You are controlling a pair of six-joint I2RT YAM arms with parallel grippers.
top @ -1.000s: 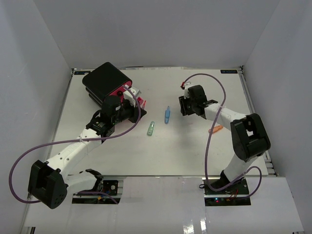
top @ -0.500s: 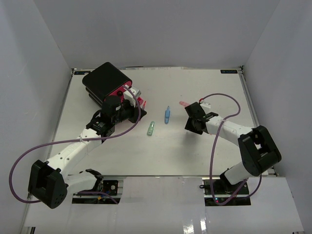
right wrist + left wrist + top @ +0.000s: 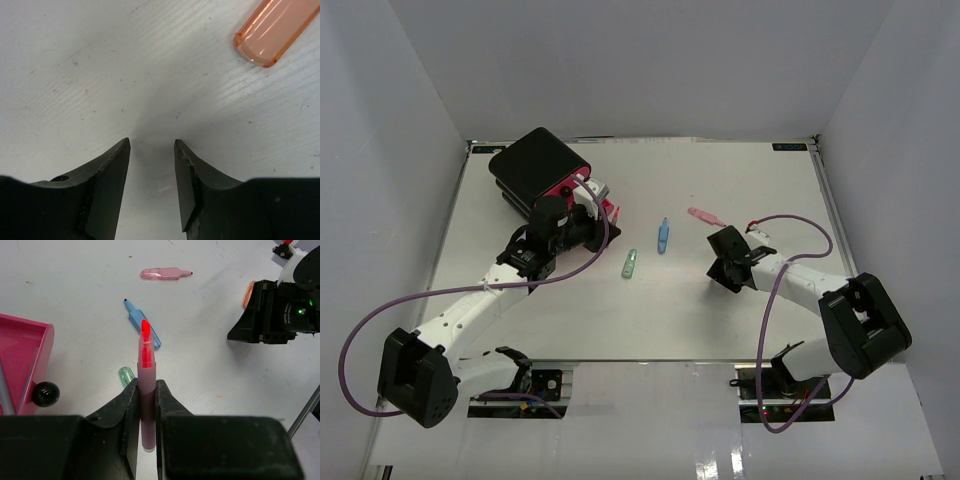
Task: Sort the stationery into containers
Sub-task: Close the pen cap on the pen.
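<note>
My left gripper (image 3: pixel 146 382) is shut on a pink highlighter (image 3: pixel 146 405) with a red tip, held above the table beside the open pink drawer (image 3: pixel 31 340) of the black drawer box (image 3: pixel 535 165). In the top view the left gripper (image 3: pixel 603 222) is just right of the box. A blue piece (image 3: pixel 663 235), a green piece (image 3: pixel 630 263) and a pink piece (image 3: pixel 705 215) lie mid-table. My right gripper (image 3: pixel 151 142) is open and empty, low over bare table, with an orange piece (image 3: pixel 276 29) just beyond it. In the top view the right gripper (image 3: pixel 723 268) is below the pink piece.
The drawer's black knob (image 3: pixel 45 393) sits left of my left fingers. A grey thin item (image 3: pixel 5 390) lies in the open drawer. White walls enclose the table on three sides. Purple cables loop off both arms.
My right arm has swung back toward the near right and lowered to the table, uncovering the pink piece. My left arm and its highlighter have not moved.
</note>
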